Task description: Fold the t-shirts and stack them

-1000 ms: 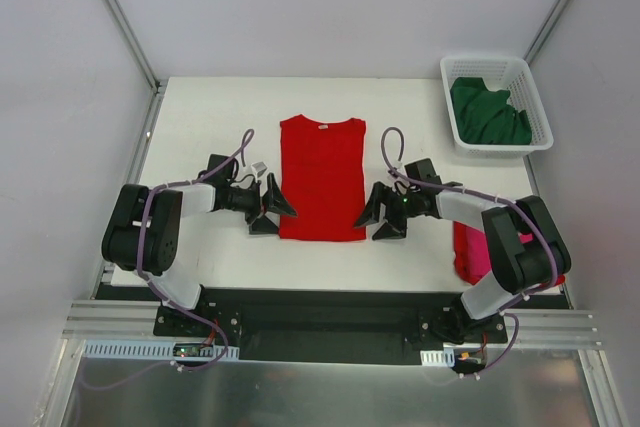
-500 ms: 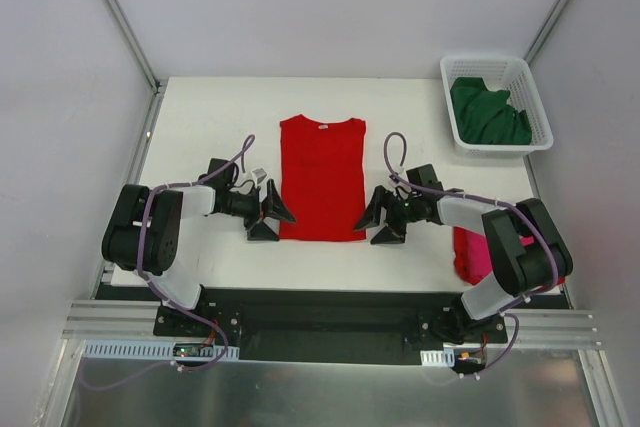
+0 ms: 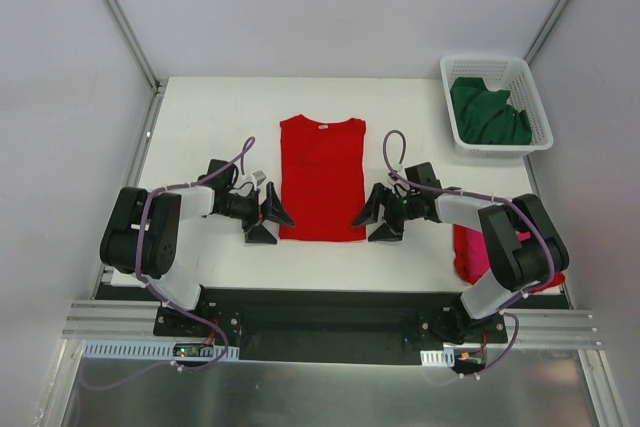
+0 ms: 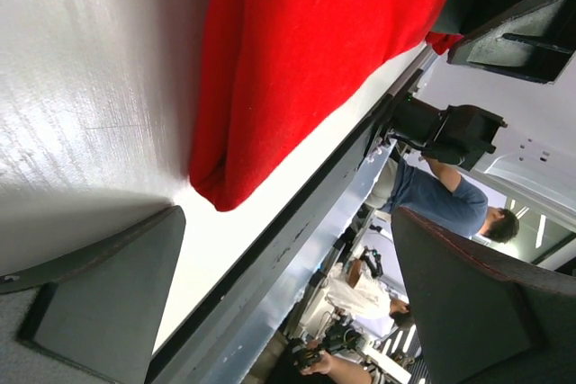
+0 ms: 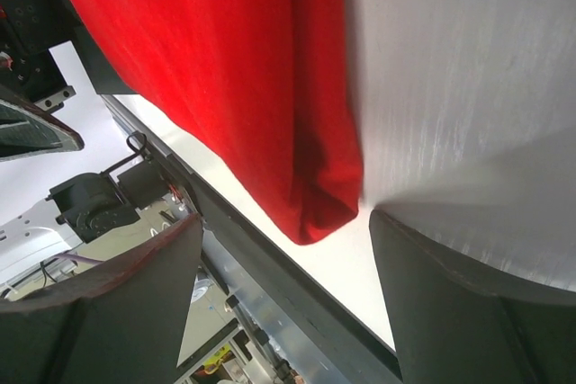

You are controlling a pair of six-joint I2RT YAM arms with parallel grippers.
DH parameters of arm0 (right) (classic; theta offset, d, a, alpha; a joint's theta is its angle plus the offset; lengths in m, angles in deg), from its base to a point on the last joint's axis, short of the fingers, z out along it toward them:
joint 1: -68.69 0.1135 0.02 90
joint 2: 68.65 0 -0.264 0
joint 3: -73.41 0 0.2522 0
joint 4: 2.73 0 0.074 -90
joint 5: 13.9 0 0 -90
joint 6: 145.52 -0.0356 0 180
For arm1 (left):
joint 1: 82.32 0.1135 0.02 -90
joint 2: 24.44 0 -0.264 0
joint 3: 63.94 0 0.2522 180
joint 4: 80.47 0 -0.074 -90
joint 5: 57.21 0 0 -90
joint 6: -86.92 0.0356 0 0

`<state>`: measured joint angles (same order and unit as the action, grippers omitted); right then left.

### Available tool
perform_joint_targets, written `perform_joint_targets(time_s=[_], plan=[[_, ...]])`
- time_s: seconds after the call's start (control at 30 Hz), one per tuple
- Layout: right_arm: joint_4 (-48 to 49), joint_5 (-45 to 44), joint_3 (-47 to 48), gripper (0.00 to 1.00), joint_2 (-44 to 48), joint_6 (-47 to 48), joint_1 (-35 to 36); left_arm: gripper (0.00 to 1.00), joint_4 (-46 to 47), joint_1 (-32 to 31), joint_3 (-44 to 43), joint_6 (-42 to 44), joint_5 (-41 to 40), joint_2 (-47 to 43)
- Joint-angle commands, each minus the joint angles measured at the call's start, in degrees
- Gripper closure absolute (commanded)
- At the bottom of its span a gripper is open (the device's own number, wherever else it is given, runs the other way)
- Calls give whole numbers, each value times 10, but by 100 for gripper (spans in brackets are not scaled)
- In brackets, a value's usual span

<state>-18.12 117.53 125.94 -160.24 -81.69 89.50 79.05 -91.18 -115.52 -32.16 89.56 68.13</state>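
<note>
White table [image 3: 200, 122] fills the middle of the overhead view, glossy, with a pale sheen. At its far right corner sits a white lattice basket [image 3: 505, 148], slightly angled, just inside the edge. Two slanted metal posts, one on the left [image 3: 120, 17] and one on the right [image 3: 565, 2], climb the grey walls behind. Along the near edge runs a black plate [image 3: 330, 312] with aluminium rails [image 3: 110, 325] at either end. From the left wrist camera, beyond the table's near edge, there's a person in a blue top [image 4: 443, 200], dark-haired, seen sideways.
</note>
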Motion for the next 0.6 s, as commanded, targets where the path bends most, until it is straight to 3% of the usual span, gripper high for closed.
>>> perform_joint_targets(time_s=[0.0,0.57], plan=[[14,-5,16,22,-17,-1,-2,1,-11,8,-10,24,-3,12],[31,1,11,22,-25,-14,10,1,25,8,-8,11,9,49]])
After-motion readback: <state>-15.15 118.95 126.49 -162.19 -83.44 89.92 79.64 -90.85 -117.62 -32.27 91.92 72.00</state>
